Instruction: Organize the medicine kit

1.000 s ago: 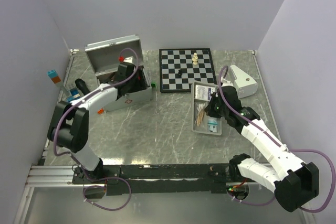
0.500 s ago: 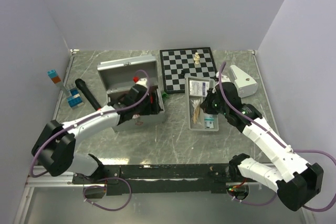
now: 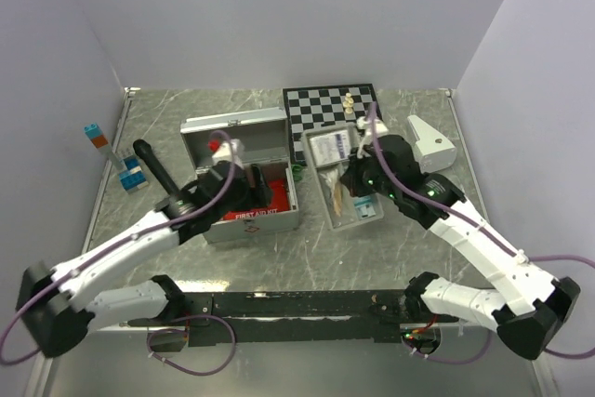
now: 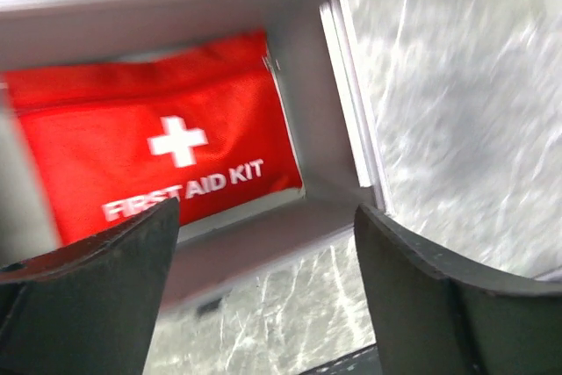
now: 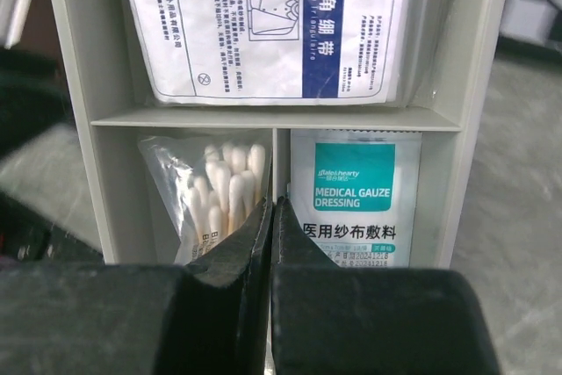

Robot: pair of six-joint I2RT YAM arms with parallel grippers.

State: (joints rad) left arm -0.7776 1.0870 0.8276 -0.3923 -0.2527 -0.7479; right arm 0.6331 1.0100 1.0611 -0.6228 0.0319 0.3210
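Note:
The silver medicine kit case (image 3: 251, 222) stands open at mid-table with its lid (image 3: 244, 127) up. The red white-cross pouch (image 3: 268, 194) lies flat inside, reading FIRST AID KIT in the left wrist view (image 4: 158, 155). My left gripper (image 3: 237, 194) is open, with its jaws wide apart at the case's front wall (image 4: 263, 243). My right gripper (image 3: 358, 194) is shut on the thin divider of the shallow grey tray (image 3: 321, 194). In the right wrist view its tips (image 5: 274, 204) pinch that divider between a cotton swab bag (image 5: 215, 186) and a gauze dressing packet (image 5: 356, 191).
A white bandage packet (image 5: 263, 24) fills the tray's far compartment. A chessboard (image 3: 330, 104) with a few pieces lies behind the tray. A white wedge-shaped object (image 3: 429, 141) sits at the right. A black stick (image 3: 153, 169) and blue blocks (image 3: 130, 177) lie at the left.
The case has moved right and toward the front along with my left arm. The grey tray has moved left toward the case with my right gripper on it.

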